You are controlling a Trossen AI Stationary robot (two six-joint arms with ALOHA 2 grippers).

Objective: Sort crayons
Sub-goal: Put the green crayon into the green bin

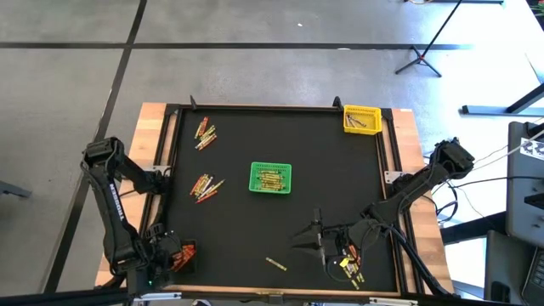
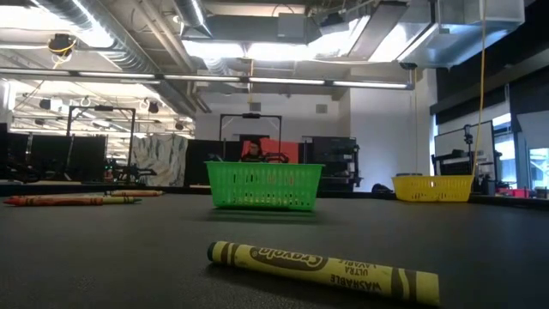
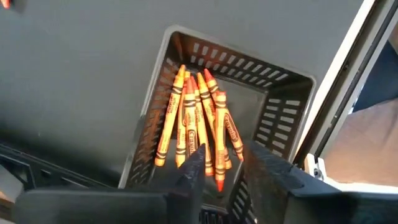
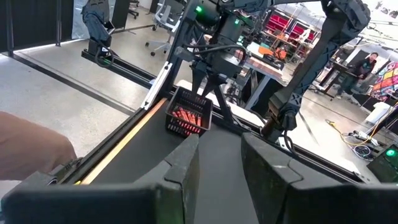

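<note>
Left jaws hanging over the black basket (image 3: 283, 99) at the near left corner of the worktop (image 1: 340, 187), at the end of the left arm (image 1: 115, 204). Parted about halfway, gripping nothing. In the basket, right under the fingertips (image 3: 194, 163), a sheaf of orange and red crayons (image 3: 199, 124) leaning against one wall – one red stick showing in the gap between the tips, touched by neither.

Right jaws low over the near right part of the worktop, on the right arm (image 1: 408, 187), pointing toward the left side. Also parted partway, empty; only bare dark surface between the fingers (image 4: 186, 162).

Other crayons spread about:
- a loose cluster (image 1: 205, 133) near the far left corner
- a second cluster (image 1: 204, 185) left of centre
- several in the green basket (image 1: 271, 178) at the centre
- a few in the yellow basket (image 1: 361, 119) at the far right corner
- a single yellow crayon (image 2: 322, 264) lying alone near the front edge, well apart from both baskets – closest to the low camera
- a small scatter (image 1: 348, 268) just beside the right arm.
</note>
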